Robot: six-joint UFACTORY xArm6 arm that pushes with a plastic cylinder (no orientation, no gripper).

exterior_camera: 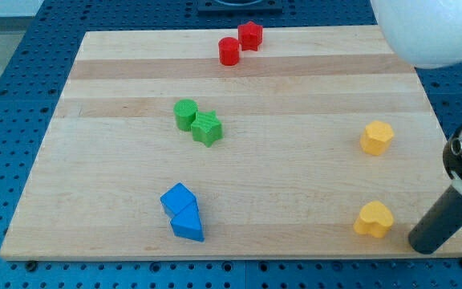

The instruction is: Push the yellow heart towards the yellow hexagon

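The arm's dark rod enters from the view's lower right, and the tip (423, 244) sits at the desk's (295, 160) near-right corner, close to its bottom edge. This end effector is a plain rod with no jaws to open or close, and it holds nothing. The yellow heart (374, 218) lies just to the view's left of the tip and slightly above it, near but apart from it. The yellow hexagon (377, 137) rests farther up the view from the tip, almost straight above the heart, with bare wood between the two.

The risk lies in the angle. The tip stands beside the heart rather than below it, so a push from here would likely send the heart toward the view's left, across the board instead of up toward the hexagon. The heart's lobed outline could also make it spin off a glancing contact. To get underneath, the tip has little room, since the heart sits close to the desk's bottom edge.

Well away to the view's left of the tip lie two blue blocks (183, 212) touching, a green pair (197, 121) touching, and two red blocks (240, 43) near the top edge.

No container appears anywhere on the desk.
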